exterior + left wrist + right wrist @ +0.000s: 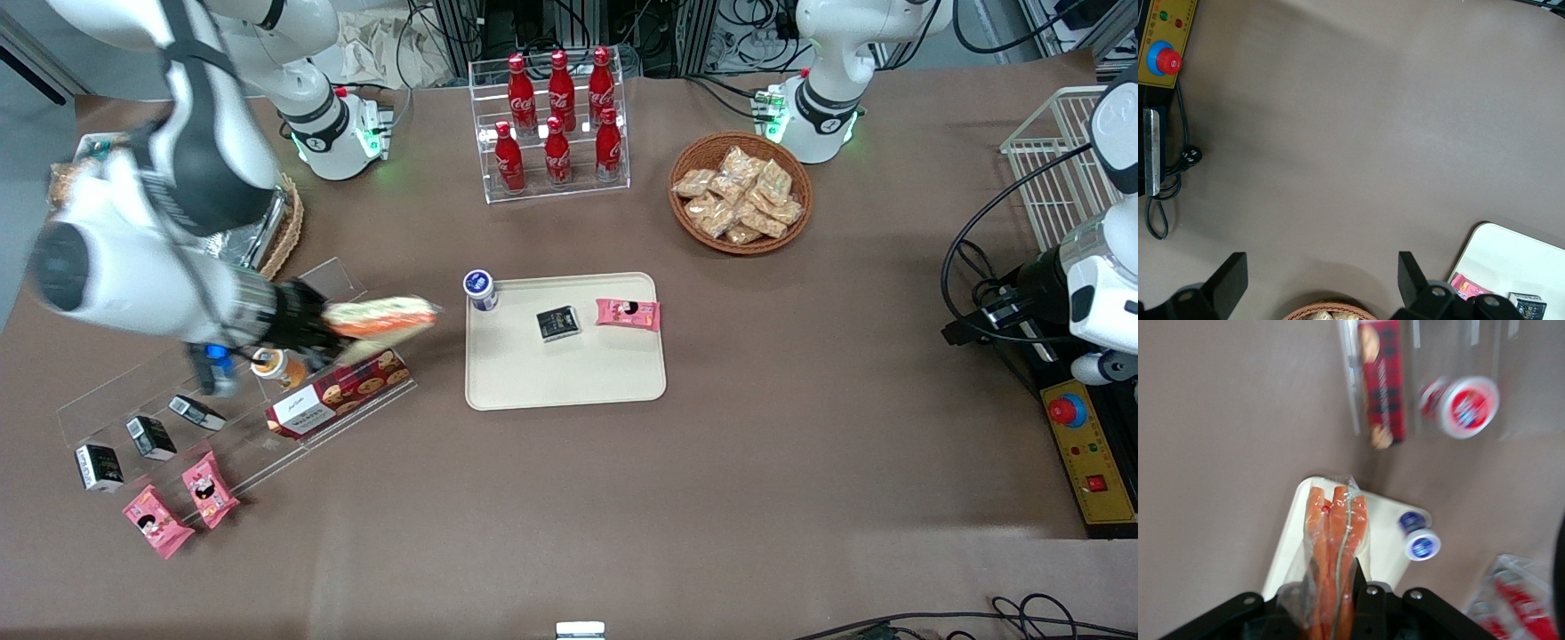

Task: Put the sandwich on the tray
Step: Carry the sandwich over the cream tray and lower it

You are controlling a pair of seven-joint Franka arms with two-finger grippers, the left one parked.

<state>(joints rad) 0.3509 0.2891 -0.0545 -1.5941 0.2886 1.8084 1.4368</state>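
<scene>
My right gripper (331, 327) is shut on the sandwich (384, 317), a plastic-wrapped wedge with pale bread and orange filling. It holds it in the air above the clear acrylic rack, beside the tray's edge toward the working arm's end. In the right wrist view the sandwich (1335, 553) sticks out from between the fingers (1368, 603), with the tray (1291, 540) below it. The cream tray (569, 373) lies mid-table and carries a blue-lidded cup (479, 290), a small black packet (558, 323) and a pink snack packet (628, 313).
A red cookie box (342, 393), an orange-lidded cup (277, 366), black packets and pink packets (209, 489) lie on and near the clear rack (231, 400). A cola bottle rack (556, 120) and a wicker basket of snack bags (741, 193) stand farther from the camera.
</scene>
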